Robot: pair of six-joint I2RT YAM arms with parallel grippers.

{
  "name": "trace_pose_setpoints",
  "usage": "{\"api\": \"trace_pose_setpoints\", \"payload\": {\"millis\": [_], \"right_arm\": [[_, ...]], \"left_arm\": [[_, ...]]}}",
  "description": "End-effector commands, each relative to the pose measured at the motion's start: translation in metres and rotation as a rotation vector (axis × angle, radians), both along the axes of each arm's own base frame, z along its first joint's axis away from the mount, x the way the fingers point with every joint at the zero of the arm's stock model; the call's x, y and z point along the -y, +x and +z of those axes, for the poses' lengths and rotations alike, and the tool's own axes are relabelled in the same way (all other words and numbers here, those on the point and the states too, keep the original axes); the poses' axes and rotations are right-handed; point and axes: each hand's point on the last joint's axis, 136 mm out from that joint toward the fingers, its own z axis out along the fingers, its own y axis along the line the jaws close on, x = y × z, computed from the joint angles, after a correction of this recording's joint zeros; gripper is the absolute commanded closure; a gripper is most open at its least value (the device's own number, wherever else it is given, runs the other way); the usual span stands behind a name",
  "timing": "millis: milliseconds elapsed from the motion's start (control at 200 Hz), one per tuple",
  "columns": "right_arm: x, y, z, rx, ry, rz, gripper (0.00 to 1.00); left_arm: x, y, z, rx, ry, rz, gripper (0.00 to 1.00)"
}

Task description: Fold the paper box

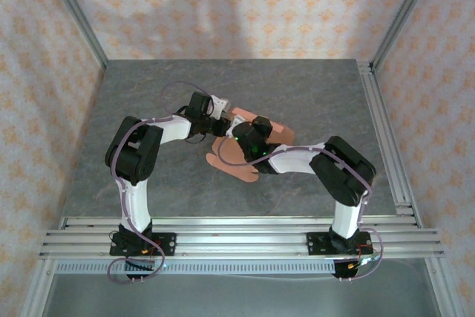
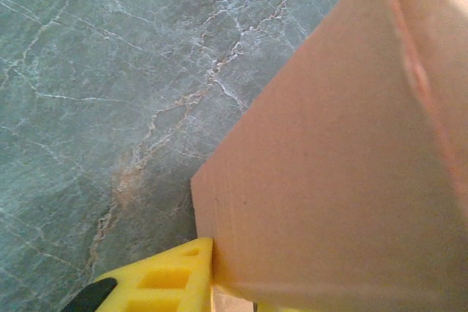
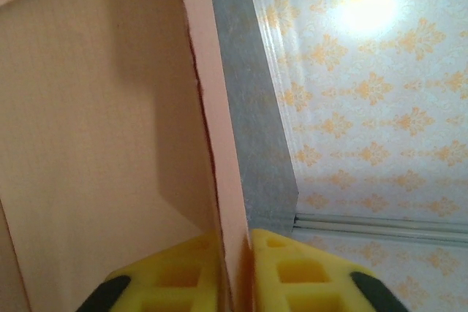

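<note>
The paper box [image 1: 236, 165] lay at the middle of the desk [image 1: 312, 94], between both arms. The right tool [image 3: 235, 257] pinched the edge of an upright panel. The left tool [image 2: 219, 290] had one yellow finger [image 2: 164, 283] against another panel's side, and I could not tell whether it gripped

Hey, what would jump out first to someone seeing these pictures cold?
The left arm and right arm meet mid-table over a salmon-pink paper box lying on the grey marbled table. The right hand pinches one card panel between its yellow fingers. The left hand has a yellow finger against another panel's edge.
</note>
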Motion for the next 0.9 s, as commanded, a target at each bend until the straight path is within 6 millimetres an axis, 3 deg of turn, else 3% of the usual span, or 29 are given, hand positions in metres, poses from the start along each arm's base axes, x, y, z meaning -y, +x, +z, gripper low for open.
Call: {"api": "trace_pose_setpoints", "payload": {"millis": [0,155,435,696,896], "right_arm": [[-0.013,-0.001,-0.004,-0.022,0.038,0.028,0.79],[-0.013,-0.003,-0.002,-0.021,0.073,0.028,0.68],[-0.025,-0.026,0.023,-0.112,0.395,0.076,0.26],[-0.019,-0.048,0.065,-0.098,0.809,0.023,0.19],[-0.013,-0.043,0.113,-0.147,1.114,-0.063,0.15]], "left_arm": [[0.004,0.001,0.002,0.021,0.026,-0.015,0.81],[0.002,0.001,-0.001,0.02,0.053,-0.018,0.81],[-0.002,0.002,-0.003,0.029,0.084,-0.008,0.82],[-0.001,0.001,0.0,0.07,0.101,-0.002,0.82],[0.003,-0.001,0.006,0.162,0.162,-0.009,0.82]]}}
